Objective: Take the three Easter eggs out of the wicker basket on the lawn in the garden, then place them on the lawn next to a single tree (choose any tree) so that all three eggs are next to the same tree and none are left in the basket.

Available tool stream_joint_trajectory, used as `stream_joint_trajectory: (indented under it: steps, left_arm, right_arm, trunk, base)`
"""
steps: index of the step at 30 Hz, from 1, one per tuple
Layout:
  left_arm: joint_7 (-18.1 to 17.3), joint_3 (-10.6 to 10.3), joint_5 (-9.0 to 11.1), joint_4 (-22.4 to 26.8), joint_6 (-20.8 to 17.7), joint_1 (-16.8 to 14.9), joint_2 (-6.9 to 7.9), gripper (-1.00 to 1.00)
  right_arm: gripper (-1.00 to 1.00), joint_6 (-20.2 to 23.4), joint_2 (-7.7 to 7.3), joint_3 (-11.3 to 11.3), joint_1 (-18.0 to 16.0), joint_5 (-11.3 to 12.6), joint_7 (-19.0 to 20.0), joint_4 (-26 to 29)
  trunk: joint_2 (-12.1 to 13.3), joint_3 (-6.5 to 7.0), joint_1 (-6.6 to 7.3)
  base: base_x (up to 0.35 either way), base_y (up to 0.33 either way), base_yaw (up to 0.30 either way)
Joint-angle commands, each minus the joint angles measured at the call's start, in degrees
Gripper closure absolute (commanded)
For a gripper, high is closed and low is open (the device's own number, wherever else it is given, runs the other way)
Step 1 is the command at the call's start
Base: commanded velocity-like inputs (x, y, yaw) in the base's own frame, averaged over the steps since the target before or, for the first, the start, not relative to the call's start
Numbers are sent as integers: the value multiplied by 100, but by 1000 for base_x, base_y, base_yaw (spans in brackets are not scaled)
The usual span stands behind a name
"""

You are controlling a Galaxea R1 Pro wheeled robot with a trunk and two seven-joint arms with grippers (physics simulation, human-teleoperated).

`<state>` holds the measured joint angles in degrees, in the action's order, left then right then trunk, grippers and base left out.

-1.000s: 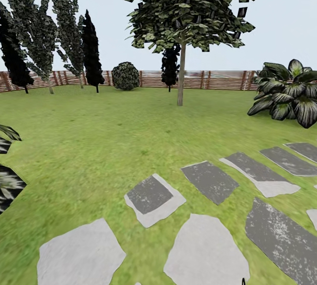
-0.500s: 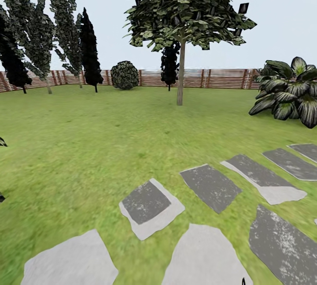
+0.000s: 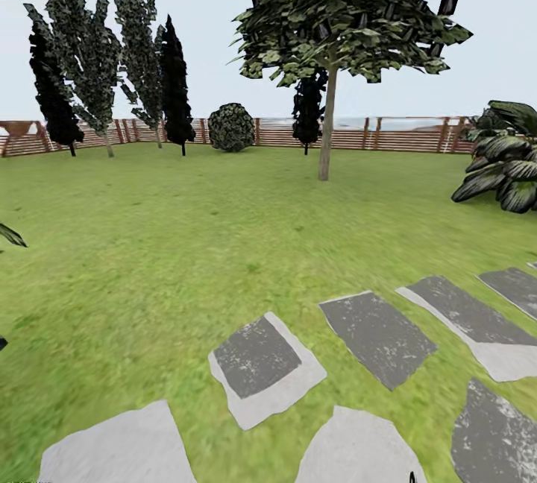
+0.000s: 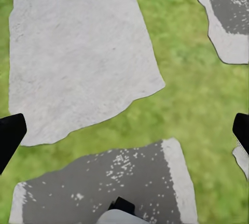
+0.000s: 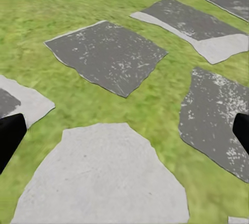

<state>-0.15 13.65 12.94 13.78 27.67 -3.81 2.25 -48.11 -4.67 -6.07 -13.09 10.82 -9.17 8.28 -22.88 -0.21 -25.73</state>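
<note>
Robot out on the lawn (image 3: 186, 244), stepping stones (image 3: 257, 364) underfoot, broad-leaved tree (image 3: 326, 125) ahead by the fence (image 3: 403, 136). Basket and eggs aren't visible from here. Left gripper (image 4: 124, 130) and right gripper (image 5: 124, 130) both hang spread wide, holding nothing. Best play, I'd say: turn slowly, scan the grass, find the basket before committing.
</note>
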Motion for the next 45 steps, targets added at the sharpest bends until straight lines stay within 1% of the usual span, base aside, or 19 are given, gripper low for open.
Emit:
stream_joint_trajectory:
  steps: [1, 25, 30, 45]
  left_arm:
    - [-2, -22, 42, -7, 19, -4, 0, -100]
    - [-10, -37, 42, -7, 12, -2, -6, -100]
    - [-12, -37, 42, -7, 11, -2, -7, -100]
    - [-12, -38, 42, -7, 11, -3, -6, -100]
  right_arm:
    - [-100, -14, 0, -8, 0, 8, 3, -2]
    - [-100, -14, 1, -8, 0, 8, 3, -2]
    - [-100, -14, -7, -2, 0, 1, 3, -2]
    - [-100, -14, -8, 1, 0, -1, 3, -2]
  trunk:
    - [-3, -2, -5]
    - [-3, -2, -5]
    - [-3, -2, -5]
    - [-3, -2, -5]
  base:
    - [324, -111, 275]
    - [324, -118, 274]
    - [322, -140, 77]
    - [319, -155, 3]
